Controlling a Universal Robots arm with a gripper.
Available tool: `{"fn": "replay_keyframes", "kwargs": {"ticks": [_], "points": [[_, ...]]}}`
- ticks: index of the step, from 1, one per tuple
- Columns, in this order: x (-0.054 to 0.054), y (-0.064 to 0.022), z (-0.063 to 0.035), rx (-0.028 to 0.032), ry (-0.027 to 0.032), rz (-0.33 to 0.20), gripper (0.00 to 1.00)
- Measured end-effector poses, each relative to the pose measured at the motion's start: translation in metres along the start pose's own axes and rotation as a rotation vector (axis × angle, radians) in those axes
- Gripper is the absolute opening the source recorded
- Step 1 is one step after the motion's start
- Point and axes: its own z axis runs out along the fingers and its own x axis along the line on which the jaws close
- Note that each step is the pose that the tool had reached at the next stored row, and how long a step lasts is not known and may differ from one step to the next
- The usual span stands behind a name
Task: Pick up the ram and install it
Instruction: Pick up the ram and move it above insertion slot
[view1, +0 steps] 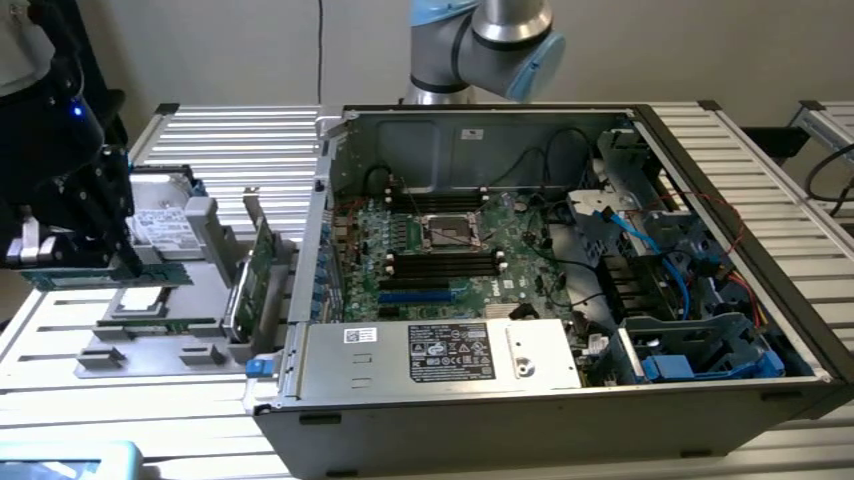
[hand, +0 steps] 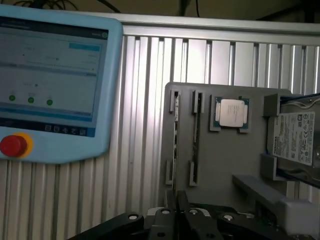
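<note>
The ram (view1: 94, 277), a long thin green stick, hangs level well above the grey fixture plate (view1: 147, 352) at the exterior view's left. My gripper (view1: 127, 266) is shut on it from above. In the wrist view my fingertips (hand: 176, 202) are pressed together over the plate's (hand: 225, 160) two narrow slots. A thin pale edge (hand: 175, 145) runs from them along one slot; I cannot tell if it is the held stick. The open computer case (view1: 747, 200) lies to the exterior view's right, its black memory slots (view1: 441, 265) beside the processor socket.
A wide green expansion card (view1: 260, 265) stands upright between the fixture and the case wall. The fixture also carries a processor chip (hand: 231, 112) and a hard drive (hand: 297, 137). A light blue teach pendant (hand: 50, 80) with a red button lies on the slatted table.
</note>
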Motion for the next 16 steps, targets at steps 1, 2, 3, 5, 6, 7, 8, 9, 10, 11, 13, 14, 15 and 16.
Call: {"fn": "replay_keyframes", "kwargs": {"ticks": [1,2,3,5,6,7,8,9,10,11,13,14,15,16], "points": [[0.001,-0.0035,-0.0044,0.0001,-0.0011,0.0,0.13],[0.002,-0.0078,-0.0094,0.0,-0.0018,0.0,0.13],[0.003,-0.0115,-0.0136,0.0001,-0.0026,0.0,0.13],[0.004,-0.0249,-0.0255,-0.0006,-0.0037,0.0,0.13],[0.005,-0.0292,-0.0286,-0.0012,-0.0038,0.0,0.13],[0.005,-0.034,-0.0318,-0.0017,-0.0038,0.0,0.13],[0.006,-0.0384,-0.0344,-0.0024,-0.0039,0.0,0.13],[0.006,-0.043,-0.0365,-0.0032,-0.0038,0.0,0.13],[0.006,-0.0476,-0.0378,-0.0038,-0.0038,0.0,0.13],[0.006,-0.0521,-0.0383,-0.0041,-0.0039,0.0,0.13],[0.007,-0.0612,-0.0388,-0.0043,-0.0038,0.0,0.13],[0.007,-0.0656,-0.0389,-0.0043,-0.0039,0.0,0.13],[0.007,-0.0702,-0.0389,-0.0043,-0.0039,0.0,0.13],[0.007,-0.0747,-0.039,-0.0043,-0.0039,0.0,0.13]]}}
